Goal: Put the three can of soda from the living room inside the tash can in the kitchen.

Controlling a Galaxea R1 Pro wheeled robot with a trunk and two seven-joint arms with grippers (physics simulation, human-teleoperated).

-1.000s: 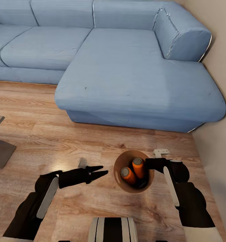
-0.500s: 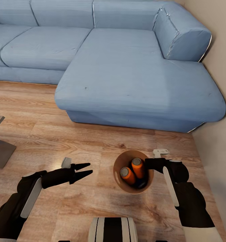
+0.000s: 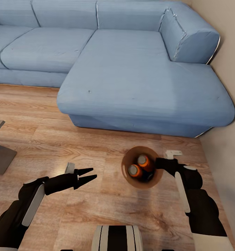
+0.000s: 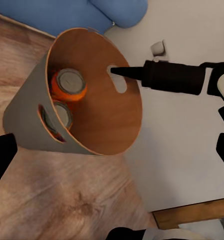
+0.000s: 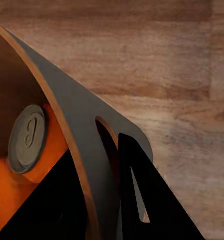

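Head view — tapered brown bin (image 3: pixel 142 181), 2 orange cans (image 3: pixel 139 166)

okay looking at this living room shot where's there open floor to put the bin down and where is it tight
Bare wood floor lies between the sofa front and the two arms, and between the left gripper and the bin. It is tight on the bin's right: the right gripper grips its rim, with the wall and sofa corner close behind. The grey table crowds the far left.

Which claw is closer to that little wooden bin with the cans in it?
The right claw: it grips the bin's rim at a side slot, one finger inside. The left claw hangs open over the wood floor, apart from the bin.
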